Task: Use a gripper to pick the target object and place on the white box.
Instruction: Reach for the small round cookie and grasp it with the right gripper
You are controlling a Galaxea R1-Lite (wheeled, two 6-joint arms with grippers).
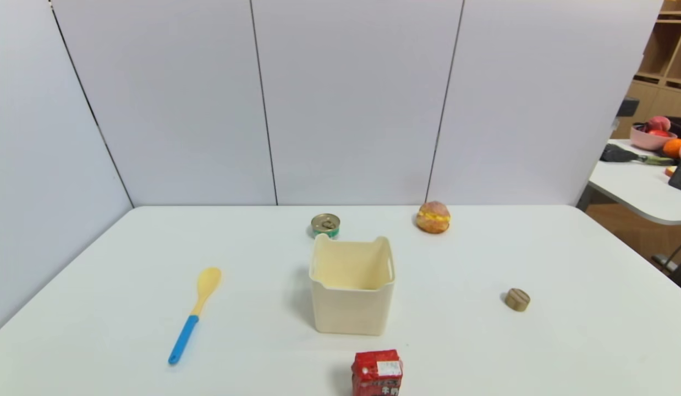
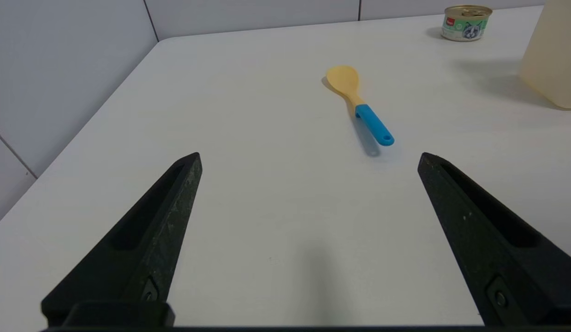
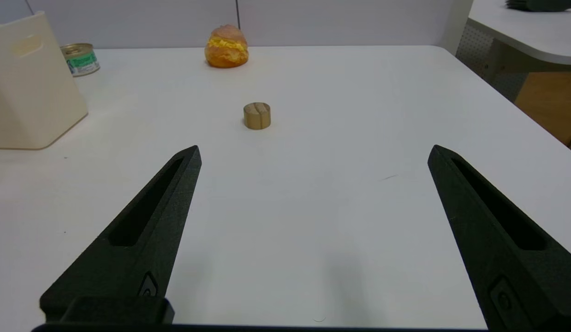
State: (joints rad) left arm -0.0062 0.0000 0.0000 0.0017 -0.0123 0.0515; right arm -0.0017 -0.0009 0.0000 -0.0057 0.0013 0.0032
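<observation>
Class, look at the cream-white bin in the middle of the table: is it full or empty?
Empty. The head view looks down into the cream-white bin and shows only bare inner walls; the wooden cylinder sits apart on the table.

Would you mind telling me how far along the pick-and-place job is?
Nothing looks done: the wooden cylinder sits on the table, apart from the white box. Nothing is in hand; the right gripper and left gripper are open and empty. Grasping, carrying and placing all remain.
</observation>
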